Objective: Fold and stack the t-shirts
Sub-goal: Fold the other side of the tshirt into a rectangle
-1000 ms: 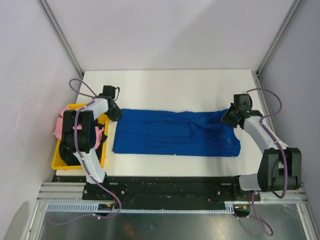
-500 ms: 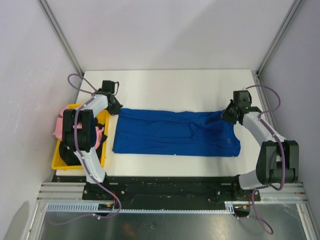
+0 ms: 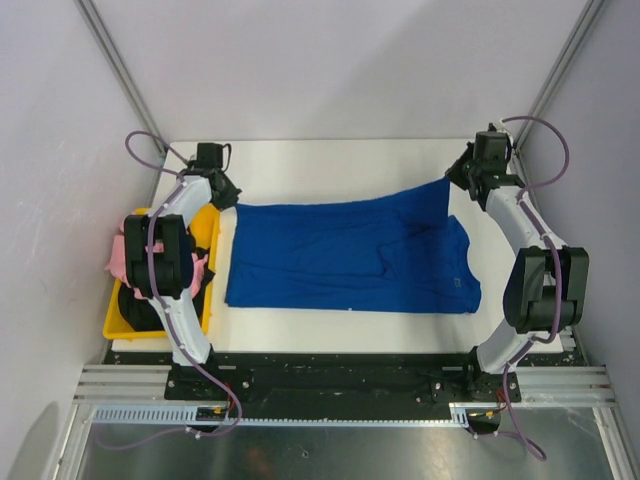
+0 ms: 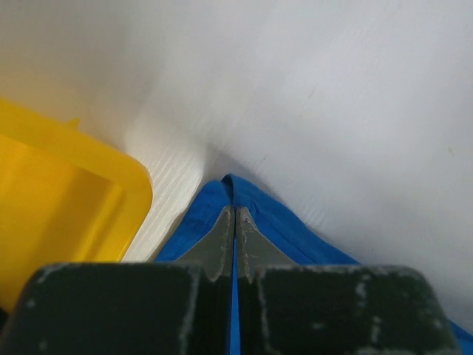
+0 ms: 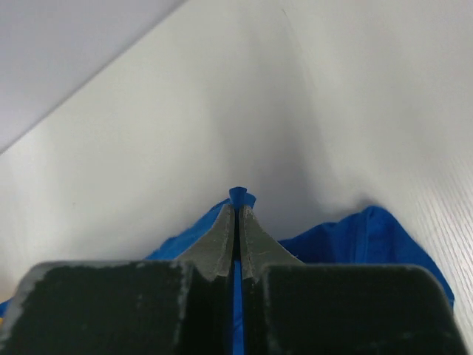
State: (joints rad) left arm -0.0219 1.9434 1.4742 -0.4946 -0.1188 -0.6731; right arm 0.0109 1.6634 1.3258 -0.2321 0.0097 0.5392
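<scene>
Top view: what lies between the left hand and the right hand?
The royal-blue t-shirt, its far edge running from the left hand to the right hand, each shut on a corner. The top view shows it.

Left gripper [image 3: 232,201] clamped, right gripper [image 3: 453,181] drawn back, blue t-shirt [image 3: 340,256] widened (far edge)

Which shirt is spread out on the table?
The blue shirt: it alone is spread out; the pink shirt and black shirt sit bunched in the yellow bin.
</scene>
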